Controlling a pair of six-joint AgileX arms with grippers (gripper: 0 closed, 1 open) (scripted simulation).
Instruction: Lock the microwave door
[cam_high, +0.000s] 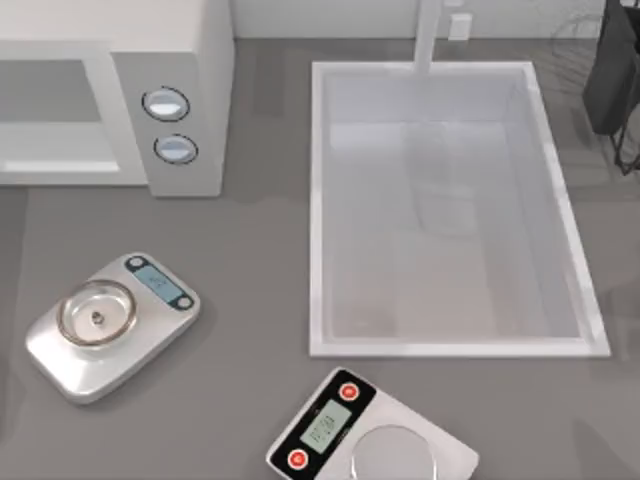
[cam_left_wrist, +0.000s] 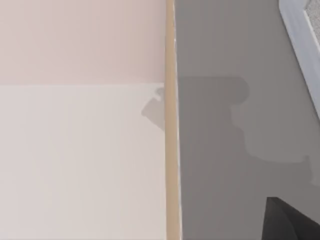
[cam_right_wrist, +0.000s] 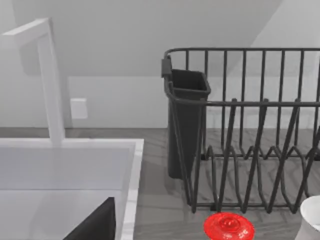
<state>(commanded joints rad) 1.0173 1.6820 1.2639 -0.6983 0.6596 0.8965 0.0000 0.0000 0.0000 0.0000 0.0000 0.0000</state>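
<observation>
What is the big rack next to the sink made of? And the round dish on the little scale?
The rack looks like thin dark metal wire, probably coated matte: slim bent rods with gaps between. The dish on the left scale looks like polished metal, silvery with bright rings, though shiny plastic is possible. The sink looks smooth white, maybe ceramic.

Microwave (cam_high: 110, 95) cut off by the top view's left and upper edges — door (cam_high: 55, 120) runs off the left, so its far side is unseen. Lower scale (cam_high: 375, 432) cropped at the bottom edge; display digits too small to read. Dish rack (cam_high: 615, 80) cut off at right — contents unclear.
</observation>
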